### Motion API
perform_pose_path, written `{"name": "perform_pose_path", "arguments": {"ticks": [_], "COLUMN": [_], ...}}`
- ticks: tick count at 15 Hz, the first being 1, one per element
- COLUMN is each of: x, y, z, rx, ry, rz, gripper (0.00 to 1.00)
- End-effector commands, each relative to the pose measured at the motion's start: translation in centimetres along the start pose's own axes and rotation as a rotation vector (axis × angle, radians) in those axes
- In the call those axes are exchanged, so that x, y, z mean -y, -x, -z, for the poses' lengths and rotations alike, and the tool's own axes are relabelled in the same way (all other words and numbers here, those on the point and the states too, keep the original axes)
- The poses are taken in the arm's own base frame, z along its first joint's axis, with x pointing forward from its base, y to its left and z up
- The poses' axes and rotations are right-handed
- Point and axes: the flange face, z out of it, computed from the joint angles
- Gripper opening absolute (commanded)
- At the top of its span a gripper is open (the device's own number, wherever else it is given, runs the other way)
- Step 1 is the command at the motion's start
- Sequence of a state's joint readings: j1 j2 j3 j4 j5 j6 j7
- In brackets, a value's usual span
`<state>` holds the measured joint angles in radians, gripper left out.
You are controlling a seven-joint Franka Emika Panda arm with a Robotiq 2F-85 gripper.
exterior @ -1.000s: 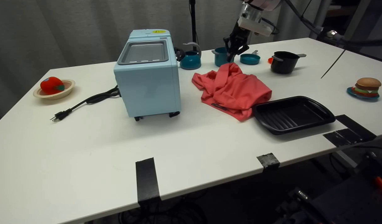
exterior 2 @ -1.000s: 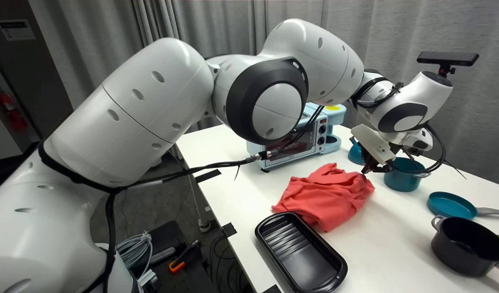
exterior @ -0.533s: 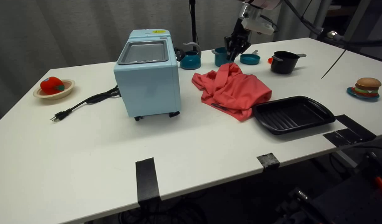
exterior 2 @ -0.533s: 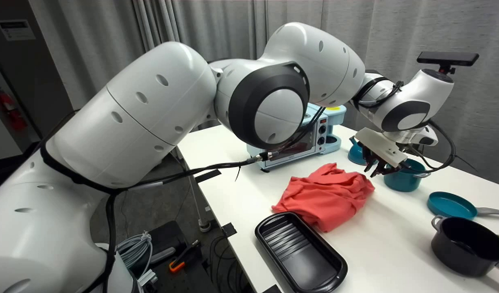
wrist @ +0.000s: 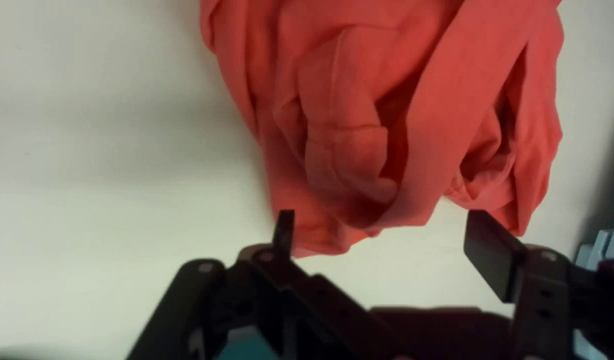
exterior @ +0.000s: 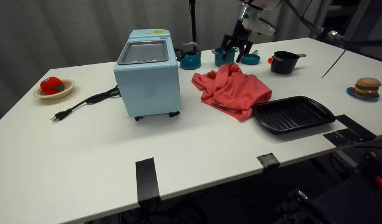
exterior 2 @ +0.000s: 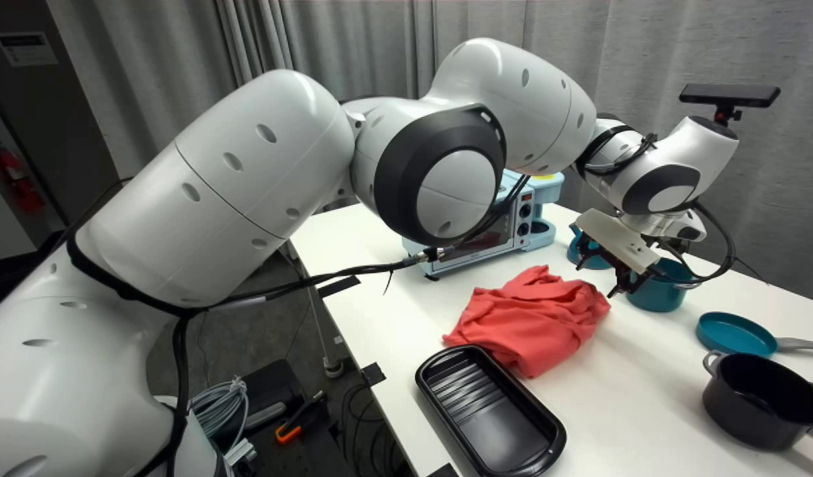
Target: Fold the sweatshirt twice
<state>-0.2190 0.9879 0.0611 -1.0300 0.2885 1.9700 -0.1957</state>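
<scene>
The shirt (exterior 2: pixel 525 321) lies heaped on the table (exterior: pixel 194 149), as before. Near its edge the hand (wrist: pixel 380 225) has just spread wide, holding nothing, so I think it is ready to grab for a fold.

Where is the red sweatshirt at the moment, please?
In an exterior view, the red sweatshirt lies crumpled right of centre on the white table, between the blue oven and the black tray.

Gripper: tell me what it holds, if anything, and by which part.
Nothing is held: the gripper stands open and the sweatshirt lies on the table.
</scene>
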Motion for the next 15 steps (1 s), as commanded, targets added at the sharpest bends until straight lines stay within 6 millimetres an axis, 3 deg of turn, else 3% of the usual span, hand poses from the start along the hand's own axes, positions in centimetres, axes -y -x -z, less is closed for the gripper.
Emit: {"name": "perform_pose_path", "arguments": {"ticks": [1,3,4,6,8,9,10,11,12,15], "x": [-0.2,-0.2,-0.3,-0.3,-0.4,-0.4,0.1,0.1,0.0,-0.1], "y": [0.3,0.7,0.8,0.9,0.9,0.8,1.3,1.3,1.3,1.2], "z": [0.5,0.5,0.6,0.7,0.8,0.8,0.5,0.5,0.5,0.4], "rx": [0.084,0.123,0.135,0.15,0.157,0.157,0.149,0.148,0.148,0.147], "ry": [-0.058,-0.064,-0.062,-0.061,-0.055,-0.047,-0.044,-0.043,-0.043,-0.043], "rz": [0.042,0.052,0.054,0.056,0.054,0.048,0.034,0.034,0.033,0.033], "gripper": [1.0,0.99,0.75,0.73,0.56,0.75,0.67,0.67,0.74,0.75]}}
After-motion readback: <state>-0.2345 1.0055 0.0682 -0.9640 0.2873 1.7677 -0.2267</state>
